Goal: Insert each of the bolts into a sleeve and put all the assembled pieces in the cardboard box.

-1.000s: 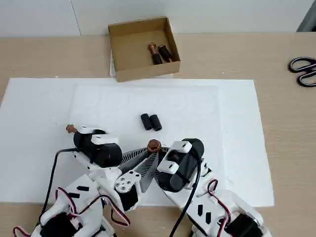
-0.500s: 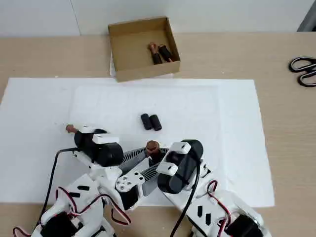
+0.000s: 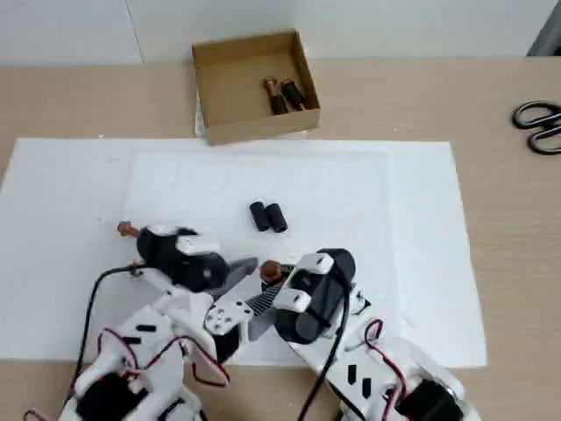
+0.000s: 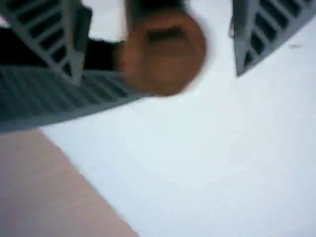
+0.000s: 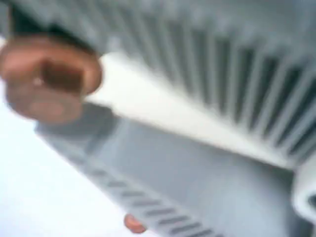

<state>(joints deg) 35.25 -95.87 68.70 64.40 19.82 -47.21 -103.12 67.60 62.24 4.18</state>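
A copper bolt (image 3: 270,270) is held just above the white sheet (image 3: 412,228) between the two arms. My right gripper (image 3: 266,286) is shut on the bolt (image 5: 49,79), pinching it at the tips. My left gripper (image 4: 157,69) is open, one grey finger (image 4: 61,34) on each side of the bolt head (image 4: 163,54), apart from it. Two black sleeves (image 3: 267,217) lie side by side a little farther out on the sheet. A second bolt (image 3: 127,230) lies beside the left arm. The cardboard box (image 3: 219,79) at the back holds two assembled pieces (image 3: 282,94).
Scissors (image 3: 536,125) lie on the wooden table at the far right. The white sheet covers most of the table's middle, with bare paper between the sleeves and the box.
The left arm's wrist has swung toward the bolt and its fingers now straddle the bolt head. The bolt and the right gripper shifted slightly toward the table's near edge.
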